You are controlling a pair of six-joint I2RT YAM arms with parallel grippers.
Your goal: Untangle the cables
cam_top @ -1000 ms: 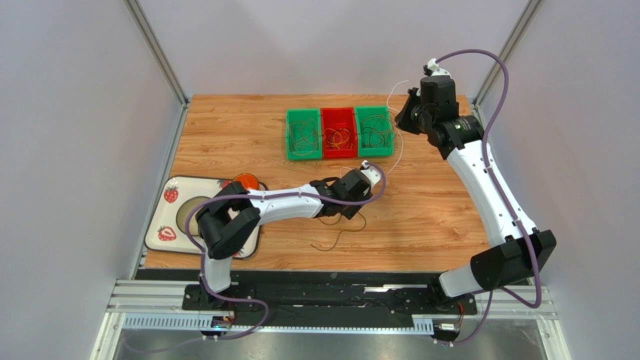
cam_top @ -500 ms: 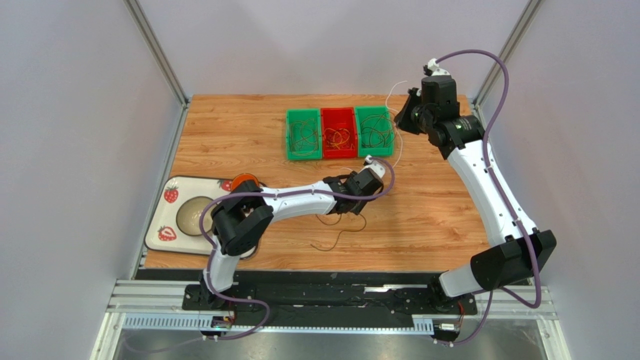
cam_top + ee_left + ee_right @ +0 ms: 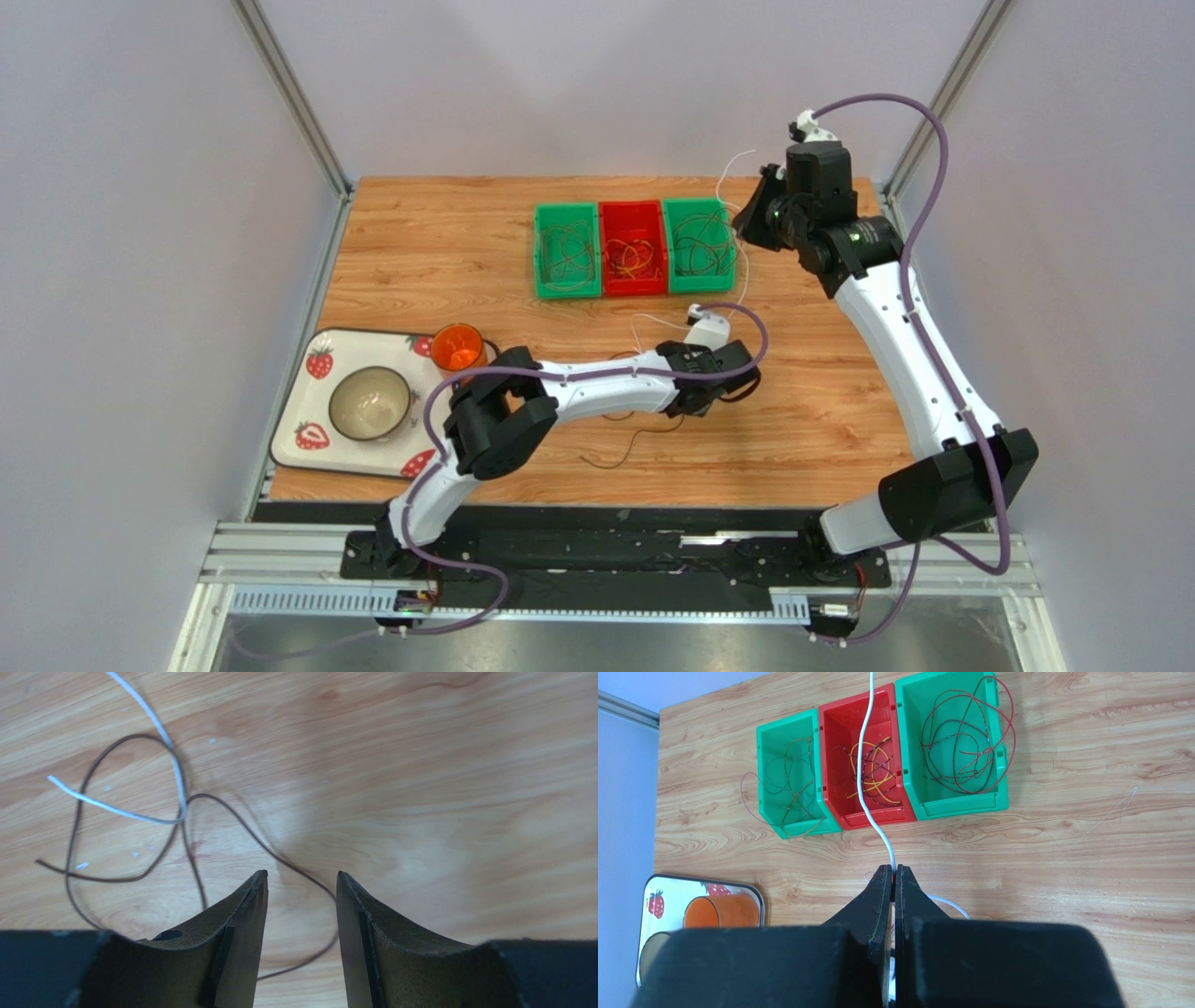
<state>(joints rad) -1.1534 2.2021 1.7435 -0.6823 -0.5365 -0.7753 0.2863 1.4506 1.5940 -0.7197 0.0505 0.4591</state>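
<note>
At the left, the bowl (image 3: 370, 403) and orange cup (image 3: 457, 346) on the tray (image 3: 302, 441) now show in full, because the left arm has swung rightward off them along the bench (image 3: 421, 252). At the far centre, three bins (image 3: 875, 817) hold coiled cables (image 3: 875, 766).

Near of them, the left pincer (image 3: 300, 878) has narrowed a little. It hangs about half open over the bench, gripping nothing. A brown cable (image 3: 119, 880) lies in loose loops beneath it, with one strand passing under the gap between the jaws. I judge the arm is lining up to take that strand. The brown cable sprawls mostly left to right, its free tail pointing near-left.

The white cable (image 3: 861, 756) crosses it, its loose end pointing left, then rises far and rightward to the right pincer (image 3: 894, 868). That pincer has not moved; it is raised at the far right and clamped shut on the white cable. The white cable's long axis therefore runs near to far, and the two cables remain crossed.
</note>
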